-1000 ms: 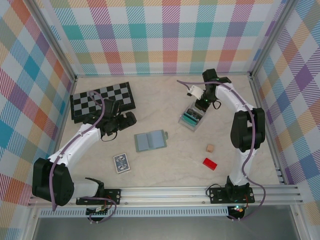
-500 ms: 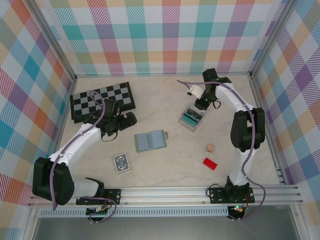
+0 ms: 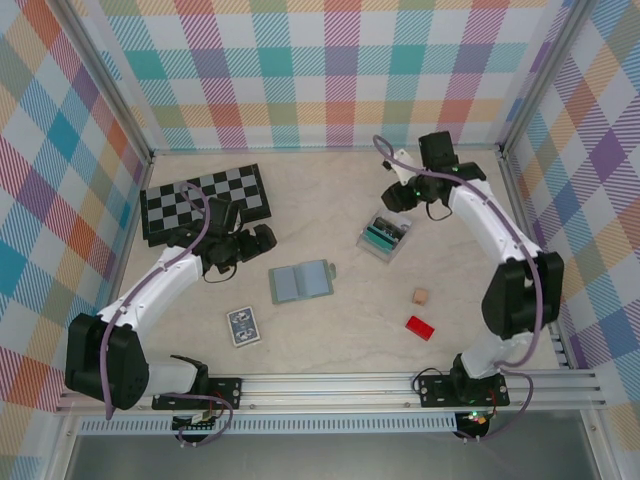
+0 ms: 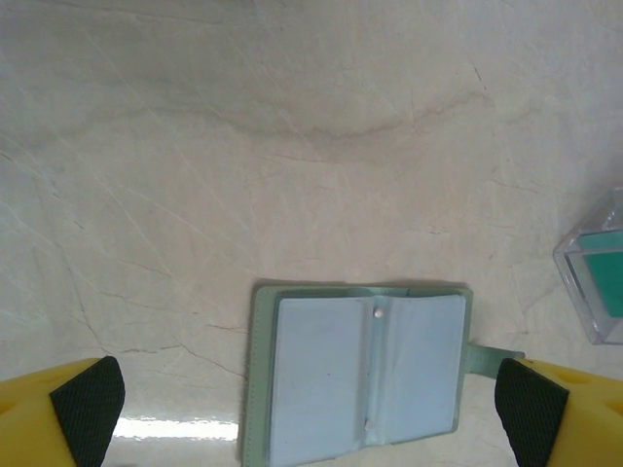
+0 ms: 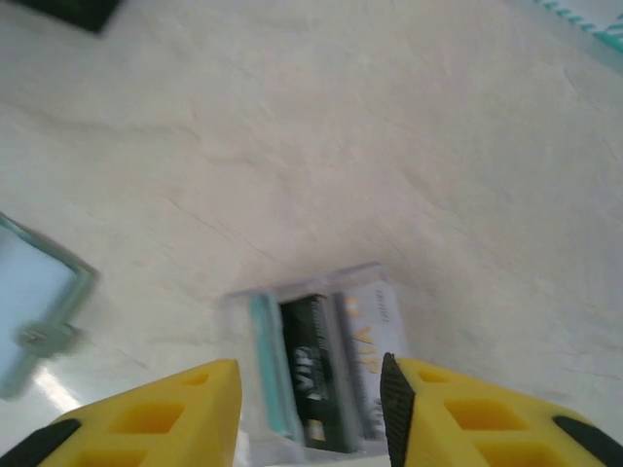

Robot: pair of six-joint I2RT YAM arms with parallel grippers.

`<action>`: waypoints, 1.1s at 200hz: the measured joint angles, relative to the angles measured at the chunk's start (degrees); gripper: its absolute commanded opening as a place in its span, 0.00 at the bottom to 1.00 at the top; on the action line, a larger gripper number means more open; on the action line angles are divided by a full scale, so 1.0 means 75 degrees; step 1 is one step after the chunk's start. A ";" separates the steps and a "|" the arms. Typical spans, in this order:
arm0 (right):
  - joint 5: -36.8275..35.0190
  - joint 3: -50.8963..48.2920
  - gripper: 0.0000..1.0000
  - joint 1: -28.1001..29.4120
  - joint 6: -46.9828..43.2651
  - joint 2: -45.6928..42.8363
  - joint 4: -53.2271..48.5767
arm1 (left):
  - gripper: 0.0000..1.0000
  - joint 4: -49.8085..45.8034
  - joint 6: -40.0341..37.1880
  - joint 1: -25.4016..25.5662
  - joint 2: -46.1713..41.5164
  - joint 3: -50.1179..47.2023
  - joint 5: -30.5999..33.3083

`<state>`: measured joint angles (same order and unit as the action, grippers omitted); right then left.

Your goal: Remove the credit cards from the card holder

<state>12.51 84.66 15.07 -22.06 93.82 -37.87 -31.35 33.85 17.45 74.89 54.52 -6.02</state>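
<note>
Left wrist camera looks down past the left claw (image 4: 310, 420), its yellow fingers spread wide with black pads (image 4: 88, 409) gripping nothing. The card holder (image 4: 360, 375) lies open and flat just ahead, between them. It has a soft grey-green rim, glossy pale-blue sleeves, a tiny snap (image 4: 378, 313) on the spine and a closing tab (image 4: 492, 358) by the right-hand finger. From the right wrist, the right claw (image 5: 311, 428) stands parted and empty over a clear hard-plastic tray (image 5: 321, 370) of teal and black pieces; the pale lettering there is too blurred to read. From above, a chessboard (image 3: 205, 203) lies behind the left claw.
</note>
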 measured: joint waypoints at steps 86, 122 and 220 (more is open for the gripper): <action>0.0705 -0.2206 0.46 0.1600 0.3544 -0.1087 0.1757 | 0.95 0.0568 0.0790 0.0003 0.0527 -0.0379 -0.1023; 0.0781 -0.2218 0.46 0.2375 0.4261 -0.0481 0.2133 | 0.88 0.0828 0.1151 0.0146 0.0743 -0.0618 -0.1268; 0.0944 -0.2413 0.45 0.3404 0.5010 0.1105 0.3060 | 0.63 0.1072 0.1550 0.0723 0.1600 -0.0624 -0.1329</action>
<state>19.59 66.57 40.60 15.51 102.10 -14.92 -23.31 45.47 22.87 86.89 49.84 -15.99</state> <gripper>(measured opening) 0.453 0.653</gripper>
